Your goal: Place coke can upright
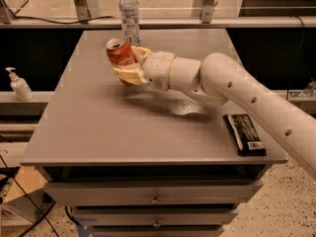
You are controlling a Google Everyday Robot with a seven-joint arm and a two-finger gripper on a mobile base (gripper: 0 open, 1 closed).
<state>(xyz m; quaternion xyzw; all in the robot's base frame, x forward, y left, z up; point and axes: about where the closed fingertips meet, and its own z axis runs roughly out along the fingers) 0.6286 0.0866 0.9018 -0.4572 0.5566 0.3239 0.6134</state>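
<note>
The coke can (120, 53) is red with a silver top. It is held nearly upright, tilted a little to the left, above the far-left part of the grey table (98, 132). My gripper (129, 66) is shut on the coke can, with cream fingers (129, 76) on either side of its lower half. The white arm reaches in from the right. I cannot tell whether the can's base touches the table.
A clear plastic bottle (129, 14) with a white label stands at the table's far edge, just behind the can. A black snack bar (244, 134) lies near the right front corner. A white pump bottle (19, 84) stands on a shelf to the left. Drawers sit under the tabletop.
</note>
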